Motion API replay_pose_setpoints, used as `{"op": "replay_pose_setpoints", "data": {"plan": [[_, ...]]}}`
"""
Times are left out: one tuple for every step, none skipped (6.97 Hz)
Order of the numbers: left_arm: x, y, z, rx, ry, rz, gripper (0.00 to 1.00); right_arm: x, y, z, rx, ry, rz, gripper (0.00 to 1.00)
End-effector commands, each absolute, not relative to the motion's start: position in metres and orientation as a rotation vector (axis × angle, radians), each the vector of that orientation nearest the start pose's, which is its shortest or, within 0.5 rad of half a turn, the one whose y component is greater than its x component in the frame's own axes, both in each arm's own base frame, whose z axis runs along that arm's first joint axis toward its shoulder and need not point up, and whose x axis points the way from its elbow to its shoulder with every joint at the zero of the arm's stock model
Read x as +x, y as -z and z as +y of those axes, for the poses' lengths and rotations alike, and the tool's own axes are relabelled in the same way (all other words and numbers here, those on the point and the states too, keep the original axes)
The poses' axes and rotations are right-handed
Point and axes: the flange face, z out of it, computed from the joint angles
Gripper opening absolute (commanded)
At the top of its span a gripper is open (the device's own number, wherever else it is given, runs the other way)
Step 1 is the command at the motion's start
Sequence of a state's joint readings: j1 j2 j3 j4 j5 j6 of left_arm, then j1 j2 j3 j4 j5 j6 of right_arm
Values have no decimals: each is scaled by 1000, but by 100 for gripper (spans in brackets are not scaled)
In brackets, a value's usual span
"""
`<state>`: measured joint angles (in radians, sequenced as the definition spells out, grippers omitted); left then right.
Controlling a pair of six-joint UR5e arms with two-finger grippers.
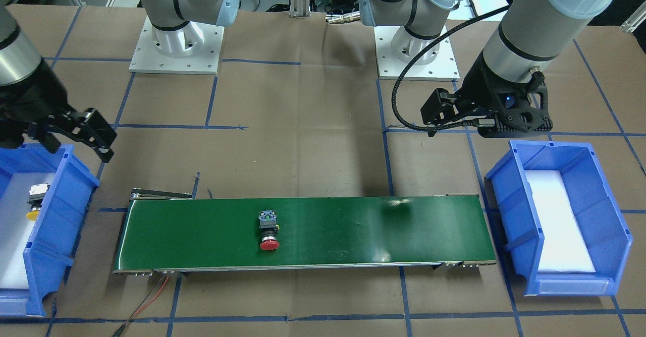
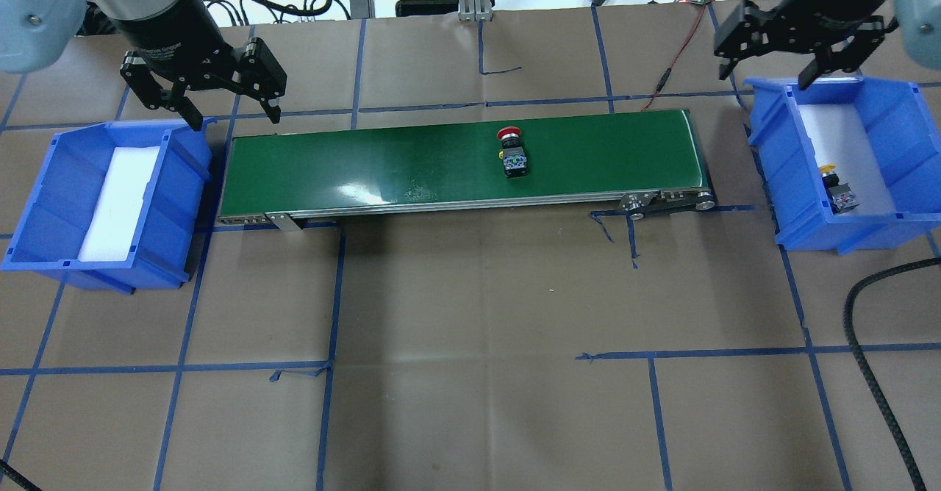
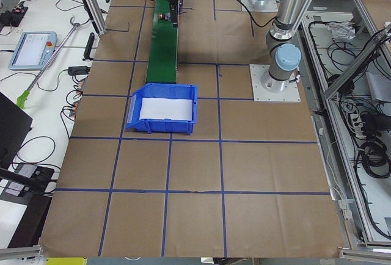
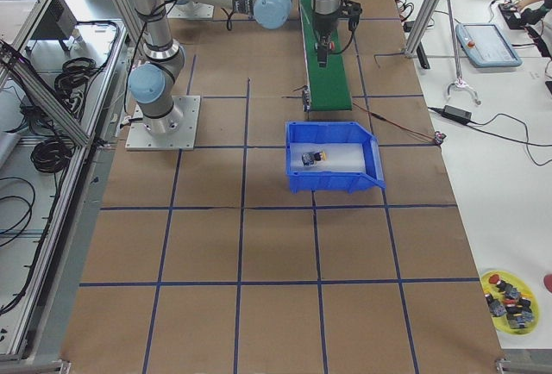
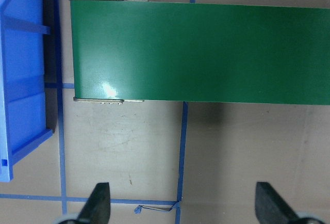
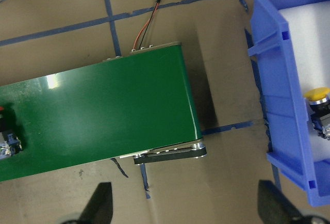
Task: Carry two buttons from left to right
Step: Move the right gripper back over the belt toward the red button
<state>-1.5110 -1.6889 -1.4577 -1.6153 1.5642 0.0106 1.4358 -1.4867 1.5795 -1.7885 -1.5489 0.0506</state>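
The red button (image 2: 512,154) lies on its side on the green conveyor belt (image 2: 367,167), right of the belt's middle; it also shows in the front view (image 1: 269,231) and at the right wrist view's left edge (image 6: 5,136). The yellow button (image 2: 838,188) lies in the right blue bin (image 2: 904,131), seen too in the front view (image 1: 35,201) and the right wrist view (image 6: 317,108). My left gripper (image 2: 237,118) is open and empty above the belt's left end. My right gripper (image 2: 764,76) is open and empty above the right bin's far corner.
The left blue bin (image 2: 37,204) holds only white foam. A red-and-black wire (image 2: 680,42) runs from the belt's right end. The arm bases (image 1: 176,44) stand behind the belt. A black cable (image 2: 875,344) loops at the table's near right.
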Motion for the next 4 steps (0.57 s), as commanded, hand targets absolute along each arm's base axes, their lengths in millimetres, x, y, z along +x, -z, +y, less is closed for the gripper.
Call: {"op": "replay_pose_setpoints", "data": {"plan": [[-102, -478, -544, -78, -77, 3148, 99, 103, -445, -539, 223, 160, 3170, 99], [-102, -478, -544, -78, -77, 3148, 99, 103, -434, -536, 222, 143, 3167, 98], [-102, -478, -544, -78, -77, 3149, 99, 104, -428, -536, 218, 215, 3162, 98], [-102, -478, -544, -78, -77, 3149, 99, 105, -418, -537, 218, 265, 3153, 98]]}}
